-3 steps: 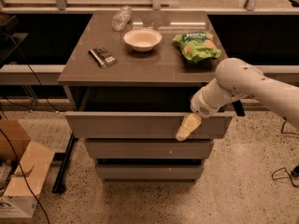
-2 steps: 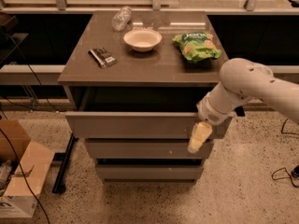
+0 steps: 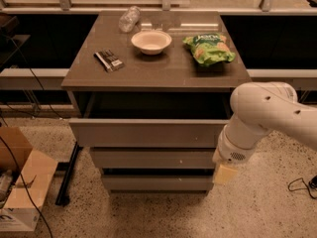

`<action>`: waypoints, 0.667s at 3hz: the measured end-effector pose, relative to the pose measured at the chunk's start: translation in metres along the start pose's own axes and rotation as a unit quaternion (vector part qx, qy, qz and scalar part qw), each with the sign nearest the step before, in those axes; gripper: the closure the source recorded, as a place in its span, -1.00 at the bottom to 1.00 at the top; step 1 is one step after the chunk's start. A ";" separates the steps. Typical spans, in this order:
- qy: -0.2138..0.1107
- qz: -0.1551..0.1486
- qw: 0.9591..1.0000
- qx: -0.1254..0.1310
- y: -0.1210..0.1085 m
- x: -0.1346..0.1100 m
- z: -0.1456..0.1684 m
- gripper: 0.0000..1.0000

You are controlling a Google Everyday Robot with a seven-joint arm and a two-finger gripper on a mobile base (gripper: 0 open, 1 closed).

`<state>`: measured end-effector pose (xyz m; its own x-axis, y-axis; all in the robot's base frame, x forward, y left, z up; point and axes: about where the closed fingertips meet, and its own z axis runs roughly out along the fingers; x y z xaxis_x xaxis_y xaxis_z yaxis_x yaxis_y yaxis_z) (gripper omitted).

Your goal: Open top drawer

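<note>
A white bowl (image 3: 151,41) sits near the table's (image 3: 163,76) middle, a clear bottle (image 3: 129,19) toward the back-left corner, a green chip bag (image 3: 208,48) by the right edge, a dark packet (image 3: 109,60) by the left.

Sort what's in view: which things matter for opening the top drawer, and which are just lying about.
For the job: top drawer, pulled out; gripper, just below the drawer front's right end, as pictured.

Lying about: bowl, green bag, bottle and dark packet on the tabletop; cardboard box down at picture left.
</note>
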<state>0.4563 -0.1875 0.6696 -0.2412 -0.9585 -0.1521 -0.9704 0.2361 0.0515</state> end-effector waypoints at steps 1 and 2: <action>0.006 0.001 1.000 0.025 0.015 0.004 -0.005 -0.27; -0.020 -0.025 0.996 0.082 0.005 -0.018 -0.029 -0.75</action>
<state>0.4559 -0.1737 0.7009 -0.1903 -0.9631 -0.1903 -0.9695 0.2149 -0.1178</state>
